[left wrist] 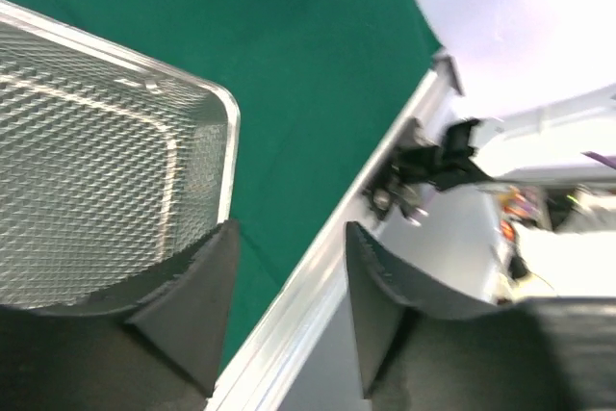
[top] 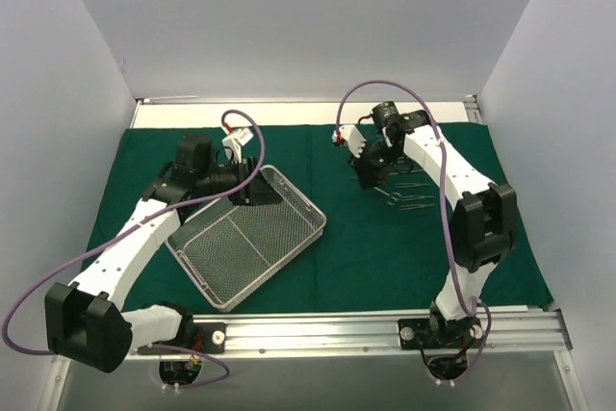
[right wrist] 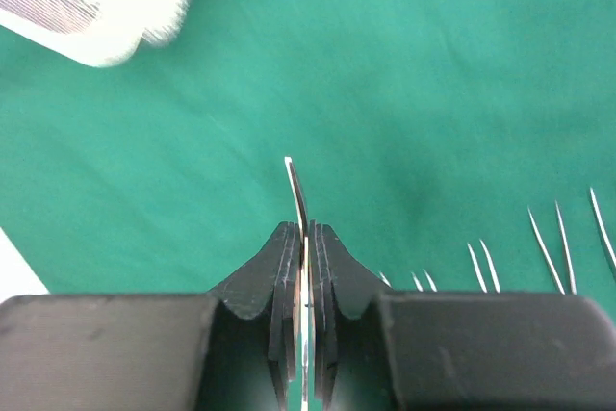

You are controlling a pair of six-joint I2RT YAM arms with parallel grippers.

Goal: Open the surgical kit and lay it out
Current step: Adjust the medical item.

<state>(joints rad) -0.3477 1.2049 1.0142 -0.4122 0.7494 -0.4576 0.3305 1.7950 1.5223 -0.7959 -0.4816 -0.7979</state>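
Note:
The dark green drape (top: 385, 247) lies spread flat over the table. On its left half sits the silver wire-mesh tray (top: 318, 223), with nothing showing in it. My left gripper (top: 252, 190) hovers at the tray's far corner. In the left wrist view this gripper (left wrist: 292, 228) is open, with only drape and rail between its fingers and the tray rim (left wrist: 231, 122) just to their left. My right gripper (right wrist: 306, 228) is shut on a thin curved steel instrument (right wrist: 296, 190) above the drape (right wrist: 433, 93). Several other instruments (top: 409, 197) lie side by side beside the right gripper (top: 371, 175).
An aluminium rail (top: 385, 326) runs along the near edge and carries both arm bases. White walls close in the back and sides. Tips of the laid-out instruments (right wrist: 549, 238) show at the right of the right wrist view, the tray corner (right wrist: 106, 7) at upper left.

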